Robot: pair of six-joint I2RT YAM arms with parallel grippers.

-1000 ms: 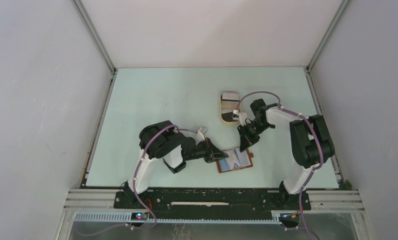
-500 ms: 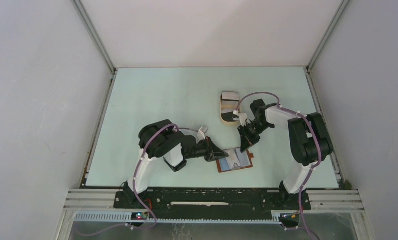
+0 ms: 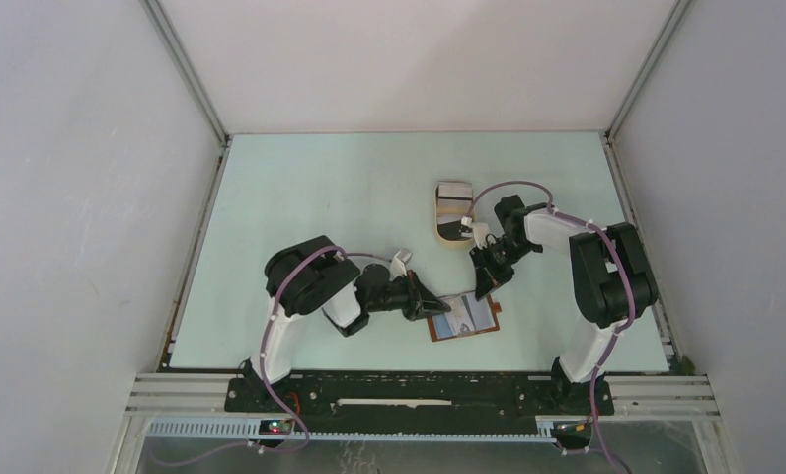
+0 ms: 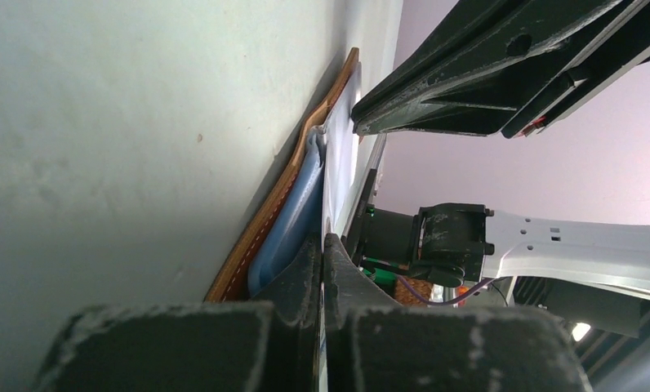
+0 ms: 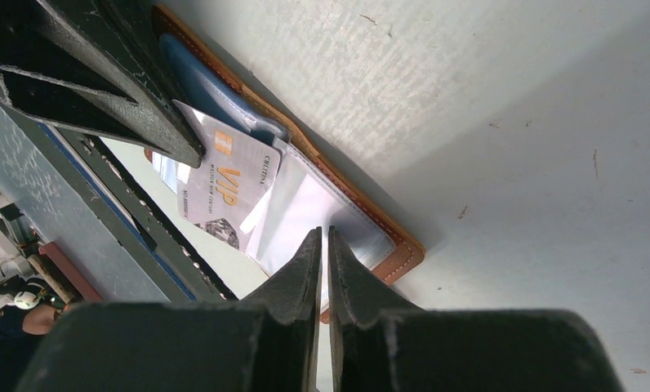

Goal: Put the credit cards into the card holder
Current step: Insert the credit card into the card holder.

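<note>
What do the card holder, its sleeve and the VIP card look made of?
Card holder: matte brown leather or imitation, pale stitching along its edge. Sleeve: clear glossy plastic, showing glare. VIP card: stiff plastic probably, silvery printed face.

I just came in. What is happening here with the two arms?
Both hands are working on the open card holder. The left hand, shut, seems to pinch a grey VIP card by its corner, at the mouth of a clear pocket. The right hand, also shut, has its tips at that pocket. More cards lie in the tray behind.
</note>
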